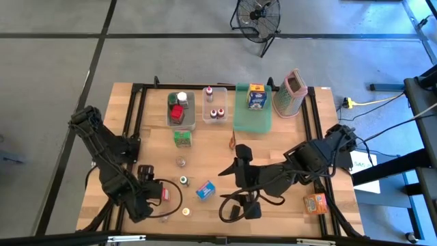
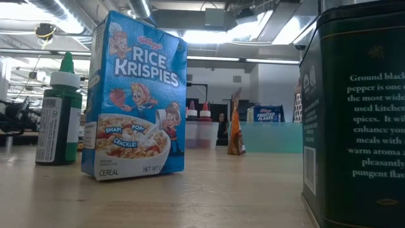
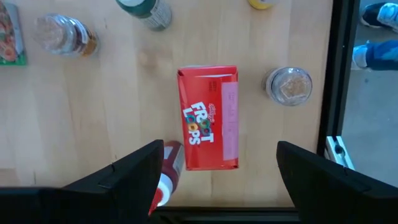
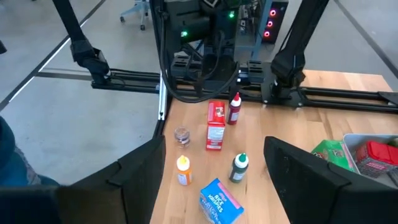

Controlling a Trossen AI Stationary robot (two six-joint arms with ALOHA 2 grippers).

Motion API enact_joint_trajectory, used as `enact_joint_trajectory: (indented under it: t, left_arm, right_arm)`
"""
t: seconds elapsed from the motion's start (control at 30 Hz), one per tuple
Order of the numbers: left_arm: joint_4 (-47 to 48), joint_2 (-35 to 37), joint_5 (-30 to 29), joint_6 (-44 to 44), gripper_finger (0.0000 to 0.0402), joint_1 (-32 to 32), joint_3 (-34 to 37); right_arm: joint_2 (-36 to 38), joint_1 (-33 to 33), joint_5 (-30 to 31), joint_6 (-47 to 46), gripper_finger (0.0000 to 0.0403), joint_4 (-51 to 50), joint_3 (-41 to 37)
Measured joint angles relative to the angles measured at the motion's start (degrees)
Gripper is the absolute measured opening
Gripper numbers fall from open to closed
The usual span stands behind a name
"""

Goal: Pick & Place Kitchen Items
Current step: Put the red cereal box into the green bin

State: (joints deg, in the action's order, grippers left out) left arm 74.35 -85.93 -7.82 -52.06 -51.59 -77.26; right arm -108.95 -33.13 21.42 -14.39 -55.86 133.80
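— Where do we find the Froot Loops box (image 3: 208,118)?

— Upright on the desk (image 3: 93,112), directly ahead of the left gripper (image 3: 217,165), fingers spread wide and empty, long axis running between them. The right gripper (image 4: 211,177) hovers farther off, also parted, holding nothing.

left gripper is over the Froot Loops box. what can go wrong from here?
1. The red-capped bottle lies right against the Froot Loops box, next to one finger of the open left gripper. Descending could clip or trap it.
2. A small round jar stands close on the box's other side and may get knocked.
3. The box stands upright, so the fingers might tip it over.
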Motion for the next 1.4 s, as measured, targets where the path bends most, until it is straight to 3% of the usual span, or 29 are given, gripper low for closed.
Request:
enact_joint_trajectory:
  t: [0.83, 1.4]
  left_arm:
    - [-4.54, 0.94, -1.82, -1.79, 0.0307, -0.44, 6.80]
    - [-14.89, 0.91, 0.12, -4.30, 0.0307, -0.48, 13.31]
  right_arm:
    - [0.00, 2.33, -0.60, -0.13, 0.0275, 0.82, 0.00]
    - [0.00, 3.98, -3.66, -0.22, 0.0275, 0.83, 0.00]
